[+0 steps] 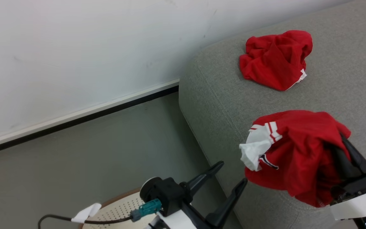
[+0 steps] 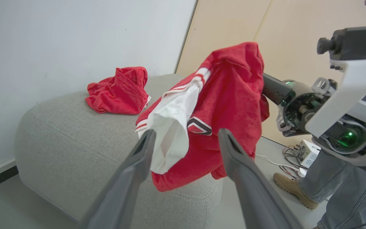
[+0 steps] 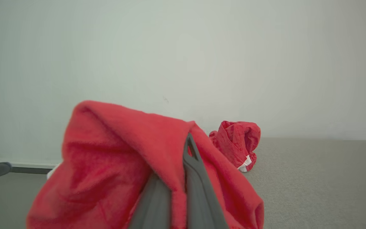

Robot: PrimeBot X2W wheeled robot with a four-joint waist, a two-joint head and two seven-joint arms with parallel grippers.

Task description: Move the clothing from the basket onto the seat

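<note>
Head view: carrying clothing (image 1: 297, 156) pinched in right gripper (image 1: 348, 152) over seat (image 1: 221, 105) edge, with left gripper (image 1: 233, 172) spread, empty, above basket (image 1: 119, 206). Left wrist view: dangling over seat front. Right wrist view: clamped on fabric. Next, probably: lower, release near other red garment (image 3: 237, 143).

White wall (image 1: 75, 47) — grey floor (image 1: 106, 159), dark skirting (image 1: 75, 122).

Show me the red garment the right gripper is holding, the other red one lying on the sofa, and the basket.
Held red garment (image 1: 300, 149): head view, red fabric beside the white sleeve.
Lying red garment (image 1: 275, 58): head view, middle of the heap.
Basket (image 1: 119, 208): head view, perforated cream surface.
</note>
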